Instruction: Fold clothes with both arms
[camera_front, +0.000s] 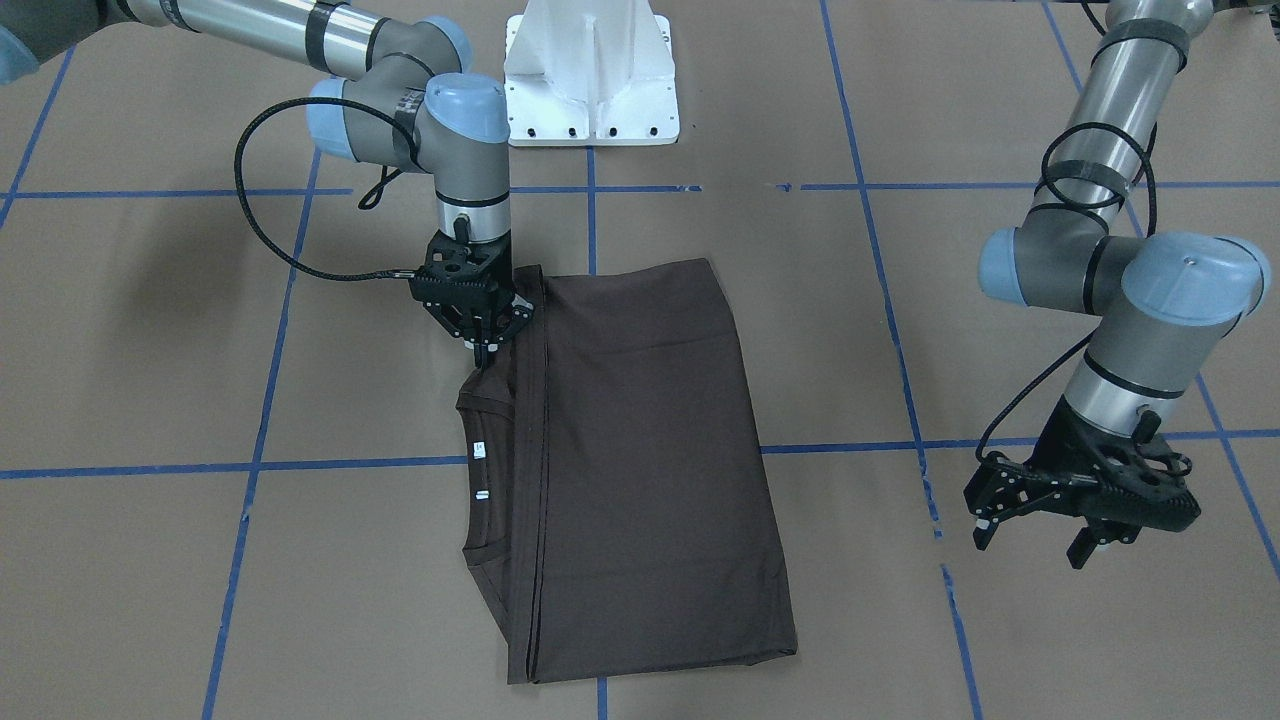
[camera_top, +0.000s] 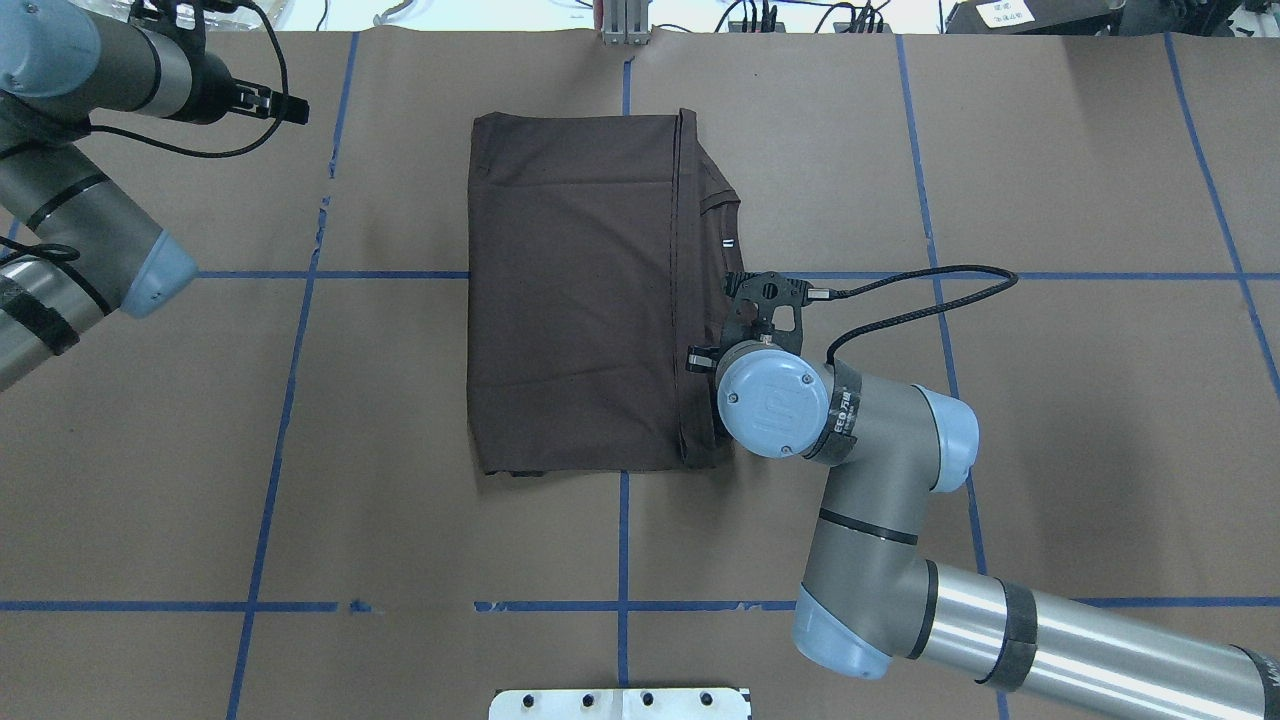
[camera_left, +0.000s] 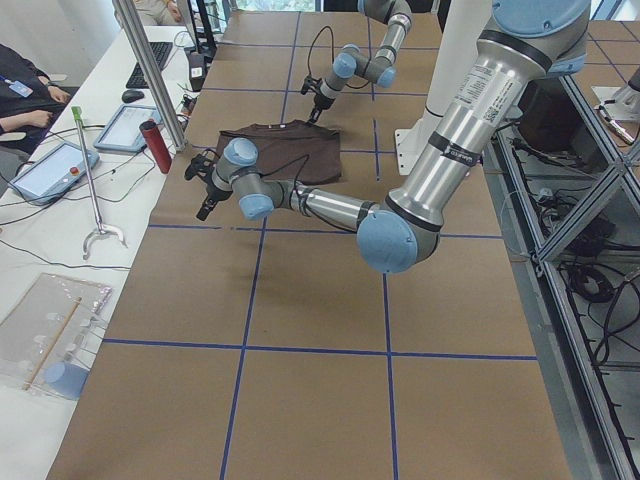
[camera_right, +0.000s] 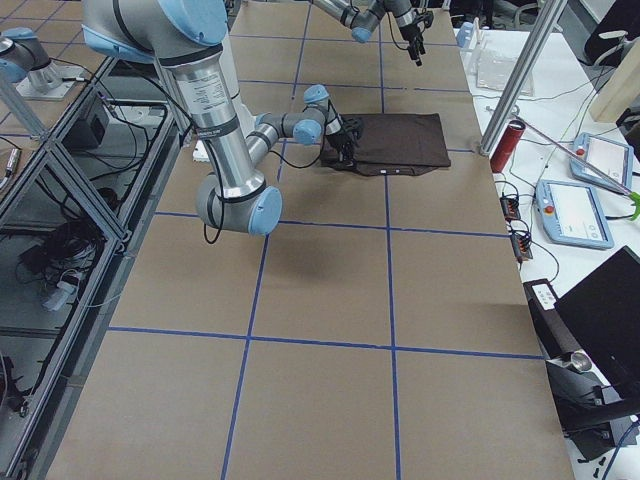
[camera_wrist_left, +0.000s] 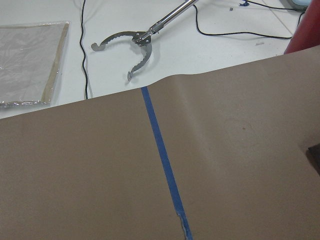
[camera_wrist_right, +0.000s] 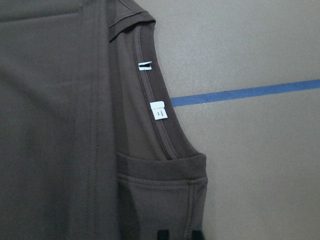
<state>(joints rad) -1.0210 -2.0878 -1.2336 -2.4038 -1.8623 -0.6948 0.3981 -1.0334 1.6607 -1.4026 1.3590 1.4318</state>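
The dark brown T-shirt (camera_front: 640, 450) lies folded into a narrow rectangle on the brown paper, also visible from overhead (camera_top: 570, 300). Its collar side, with the white tags (camera_wrist_right: 158, 110), faces my right arm. My right gripper (camera_front: 483, 352) points down at a slant at the shoulder beside the collar. Its fingers are shut on the cloth, which rises to a small peak there. In the right wrist view only the black fingertips (camera_wrist_right: 161, 234) show, at the bottom edge on the fabric. My left gripper (camera_front: 1035, 535) hovers open and holds nothing, well off the shirt's far side.
The white pedestal base (camera_front: 590, 80) stands behind the shirt. Blue tape lines (camera_top: 622, 540) grid the paper. Past the paper's edge lie a metal reacher tool (camera_wrist_left: 135, 40), a red cylinder (camera_left: 155, 145) and tablets (camera_left: 50, 165). A person (camera_left: 20, 90) sits there.
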